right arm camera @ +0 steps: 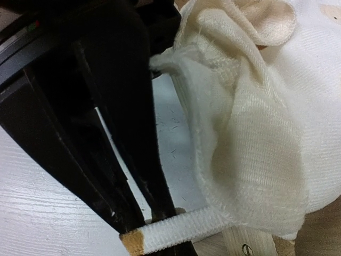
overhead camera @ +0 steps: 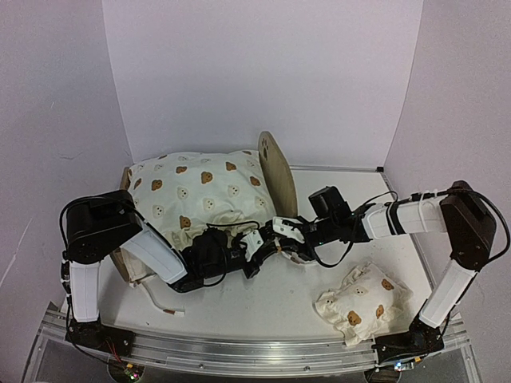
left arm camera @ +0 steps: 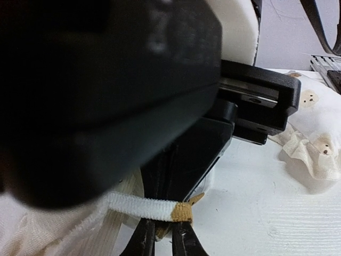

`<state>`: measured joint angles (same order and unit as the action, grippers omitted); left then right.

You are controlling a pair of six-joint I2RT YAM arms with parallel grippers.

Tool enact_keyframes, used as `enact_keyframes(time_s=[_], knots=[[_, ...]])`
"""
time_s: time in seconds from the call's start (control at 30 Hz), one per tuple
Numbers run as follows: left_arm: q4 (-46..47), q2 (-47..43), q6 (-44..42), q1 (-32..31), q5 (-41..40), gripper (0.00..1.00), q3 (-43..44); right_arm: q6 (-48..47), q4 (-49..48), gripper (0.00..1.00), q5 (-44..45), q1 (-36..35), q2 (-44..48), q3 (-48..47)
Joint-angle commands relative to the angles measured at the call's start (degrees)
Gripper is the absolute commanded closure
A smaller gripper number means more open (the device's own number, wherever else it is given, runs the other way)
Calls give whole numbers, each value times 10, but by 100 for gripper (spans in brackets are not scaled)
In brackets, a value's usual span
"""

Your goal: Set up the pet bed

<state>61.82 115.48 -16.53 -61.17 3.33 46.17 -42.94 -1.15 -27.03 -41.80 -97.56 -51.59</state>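
Closing on a white tie strap [left arm camera: 139,205] near its tan tip, the left claw [overhead camera: 257,244] has its fingers still slightly apart. Right claw [overhead camera: 286,231] sits just beside, at the same strap; can't tell its grip. Pet bed [overhead camera: 275,190] lies just behind both claws, bear-print cushion [overhead camera: 200,191] on top, long axis across the table [overhead camera: 263,307], headboard [overhead camera: 270,153] at the right-claw end. Left arm [overhead camera: 152,251] is nearer, folded low along the bed's near side. Right arm [overhead camera: 415,215] stretches leftward, elbow high.
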Motion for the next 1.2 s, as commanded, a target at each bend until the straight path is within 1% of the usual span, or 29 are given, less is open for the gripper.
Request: enact_keyframes(time_s=[0.0, 0.07, 0.23, 0.3, 0.47, 0.6, 0.67, 0.7, 0.73, 0.8, 0.83, 0.9, 1.0, 1.13, 1.17], knots=[[-6, -3, 5, 2, 2, 84, 17, 1, -48, 100, -38, -16, 19, -18], [-6, -6, 9, 4, -1, 84, 14, 4, -55, 100, -41, -16, 23, -16], [-6, -7, 29, 12, 18, 97, 16, 15, -68, 100, -47, -16, 24, -15], [-6, -7, 30, 12, 20, 99, 15, 18, -74, 100, -44, -16, 27, -13], [-6, -18, 43, 12, -6, 100, 4, 42, -83, 99, -23, -16, 29, -10], [-6, -40, 76, 12, -70, 100, -9, 107, -92, 81, 62, -15, 43, 21], [-6, -44, 97, 12, -80, 100, -10, 163, -91, 70, 106, -15, 60, 45], [-6, -43, 104, 12, -77, 100, -10, 193, -92, 62, 129, -14, 76, 59], [-6, -43, 111, 12, -74, 100, -8, 243, -92, 56, 154, -15, 87, 71], [-6, -40, 125, 12, -73, 100, -6, 298, -77, 47, 173, -14, 110, 91], [-6, -40, 130, 12, -71, 100, -5, 323, -70, 45, 183, -14, 121, 101], [-6, -44, 139, 11, -70, 100, -5, 362, -63, 44, 186, -14, 135, 121], [-6, -52, 153, 11, -67, 100, -9, 391, -98, 43, 181, -17, 130, 157], [-6, -57, 173, 11, -62, 100, -14, 393, -138, 44, 240, -43, 103, 164], [-5, -59, 179, 11, -61, 100, -16, 406, -138, 45, 262, -43, 101, 162]])
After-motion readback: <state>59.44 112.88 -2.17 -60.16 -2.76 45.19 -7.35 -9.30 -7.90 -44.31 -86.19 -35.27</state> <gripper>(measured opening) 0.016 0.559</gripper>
